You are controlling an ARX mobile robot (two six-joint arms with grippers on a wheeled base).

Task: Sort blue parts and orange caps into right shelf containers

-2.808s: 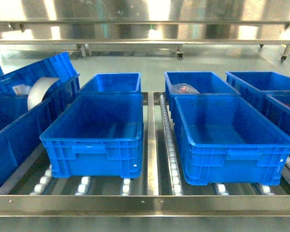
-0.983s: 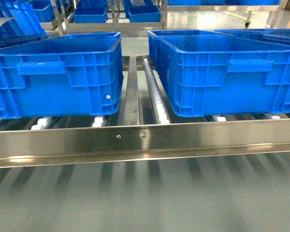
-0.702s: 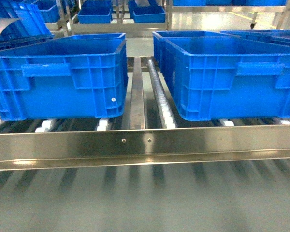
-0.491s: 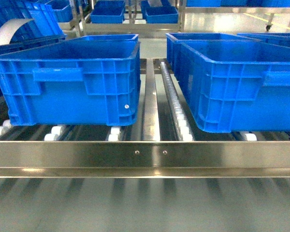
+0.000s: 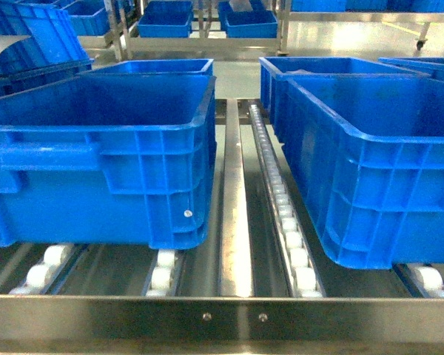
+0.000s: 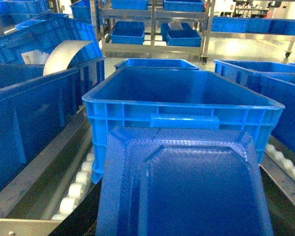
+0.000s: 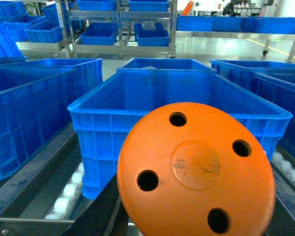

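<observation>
- The orange cap (image 7: pixel 196 179) fills the near part of the right wrist view: a round orange disc with four holes and a raised centre, in front of a blue crate.
- The right hand is most likely pinching the cap.
- The blue part (image 6: pixel 184 184), a flat textured blue piece with cut corners, fills the near part of the left wrist view, just before another crate.
- The left hand is most likely gripping the blue part.
- In the head view neither hand shows.
- The right crate (image 5: pixel 370 144) stands on the right of the shelf, the left crate (image 5: pixel 96 166) on the left, well apart.
- Between them run a steel rail (image 5: pixel 235 214) and a row of white rollers (image 5: pixel 285 214).
- More crates stand behind both, and on racks far off.
- A steel bar (image 5: pixel 222 318) crosses the near edge.
</observation>
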